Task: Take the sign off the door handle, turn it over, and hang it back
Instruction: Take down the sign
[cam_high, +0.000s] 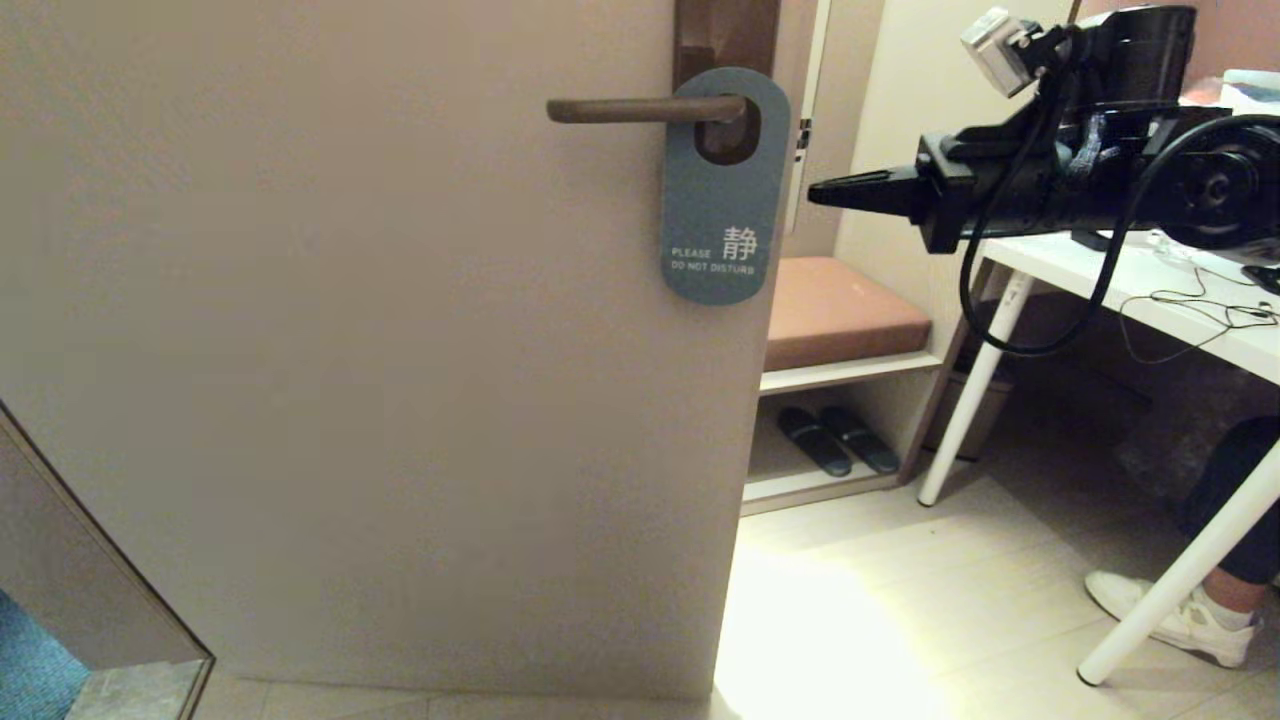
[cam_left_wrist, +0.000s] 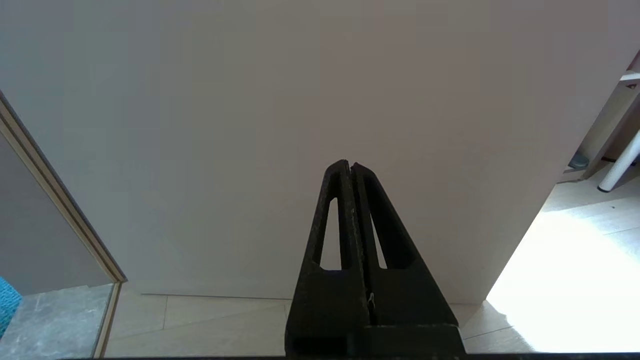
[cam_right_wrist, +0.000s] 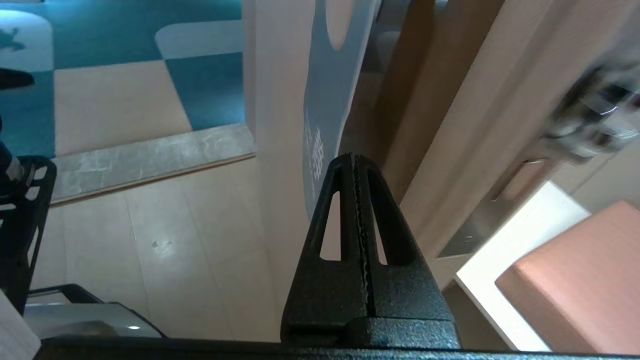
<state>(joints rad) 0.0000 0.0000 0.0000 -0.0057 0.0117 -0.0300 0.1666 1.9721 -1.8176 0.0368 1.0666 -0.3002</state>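
The sign is hanging on the door handle with its blue-grey "DO NOT DISTURB" face outward, and the right gripper is pointing at its edge from just beside it, fingers pressed together and holding nothing. If it is not opening before contact, the closed tip may be pushing the thin card aside instead of gripping it. The left gripper is facing the bare door, also closed and empty.

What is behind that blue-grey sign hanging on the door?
Behind the sign is the door. Through its oval hole the door handle and dark backplate show; the backplate's lower part is covered.
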